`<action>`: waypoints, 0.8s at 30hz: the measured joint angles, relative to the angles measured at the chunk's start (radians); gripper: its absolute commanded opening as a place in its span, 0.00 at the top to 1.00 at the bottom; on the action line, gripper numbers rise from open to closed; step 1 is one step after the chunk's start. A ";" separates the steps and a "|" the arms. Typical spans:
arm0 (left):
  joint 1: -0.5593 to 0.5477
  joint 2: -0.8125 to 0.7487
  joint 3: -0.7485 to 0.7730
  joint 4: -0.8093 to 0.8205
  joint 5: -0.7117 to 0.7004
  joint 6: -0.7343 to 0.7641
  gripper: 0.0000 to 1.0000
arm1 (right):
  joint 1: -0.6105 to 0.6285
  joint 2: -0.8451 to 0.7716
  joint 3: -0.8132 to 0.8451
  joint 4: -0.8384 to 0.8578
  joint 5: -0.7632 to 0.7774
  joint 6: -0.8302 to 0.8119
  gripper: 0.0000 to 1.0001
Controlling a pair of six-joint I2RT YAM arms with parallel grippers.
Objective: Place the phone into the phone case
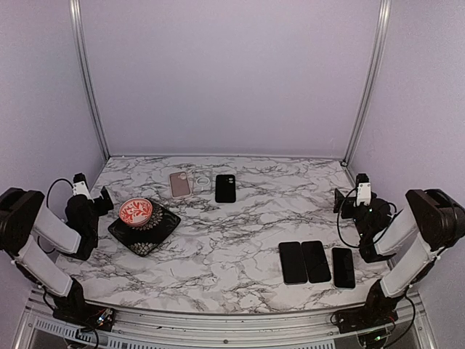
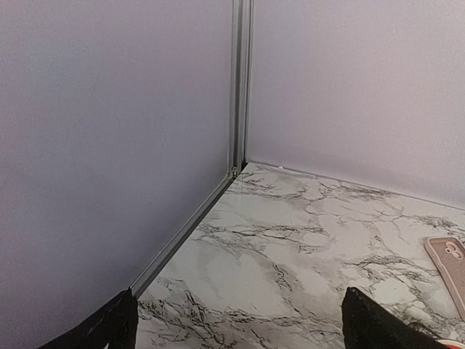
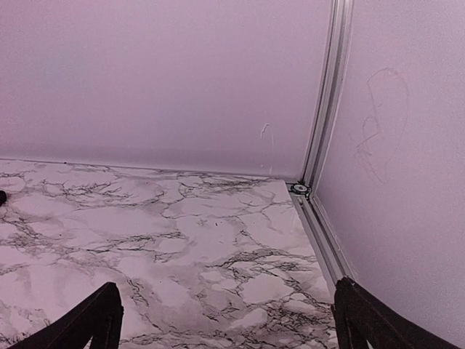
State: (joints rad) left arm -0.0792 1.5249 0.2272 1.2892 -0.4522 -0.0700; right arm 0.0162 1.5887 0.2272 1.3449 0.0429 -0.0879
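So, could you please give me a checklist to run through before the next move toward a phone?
1. Left claw open and empty: ok.
2. Right claw open and empty: ok.
3. Black phones lying flat in a row near the right arm, nothing on top of them: ok.
4. Pink phone case lying uncovered at the far side of the table: ok. Open side facing up: cannot tell.
5. Black item beside the case identified as phone or case: cannot tell.
6. Black plate with the red bowl sitting off the line between phones and case: ok.
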 measured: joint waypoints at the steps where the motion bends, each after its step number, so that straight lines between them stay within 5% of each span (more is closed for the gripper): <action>1: 0.000 0.000 -0.005 0.006 0.000 0.000 0.01 | 0.000 0.000 0.000 0.000 -0.005 0.000 0.01; 6: -0.001 -0.055 -0.040 -0.018 -0.011 0.001 0.01 | 0.000 0.000 0.000 0.000 -0.013 -0.003 0.01; 10: -0.003 -0.281 -0.039 -0.102 -0.054 -0.026 0.01 | 0.000 -0.002 0.004 -0.012 -0.028 -0.010 0.01; 15: -0.087 -0.438 0.055 -0.239 -0.054 -0.045 0.01 | 0.000 -0.143 0.129 -0.312 -0.071 0.009 0.02; 20: -0.281 -0.449 0.315 -0.505 -0.054 -0.015 0.01 | -0.001 -0.371 0.312 -0.561 -0.176 0.134 0.35; 24: -0.438 -0.420 0.511 -0.737 -0.041 -0.010 0.01 | 0.022 -0.401 0.472 -0.798 -0.291 0.253 0.42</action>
State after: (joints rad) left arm -0.5167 1.1046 0.7383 0.5522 -0.4934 -0.0803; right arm 0.0383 1.1873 0.6987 0.5472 -0.2481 0.1646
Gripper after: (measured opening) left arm 0.989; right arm 0.599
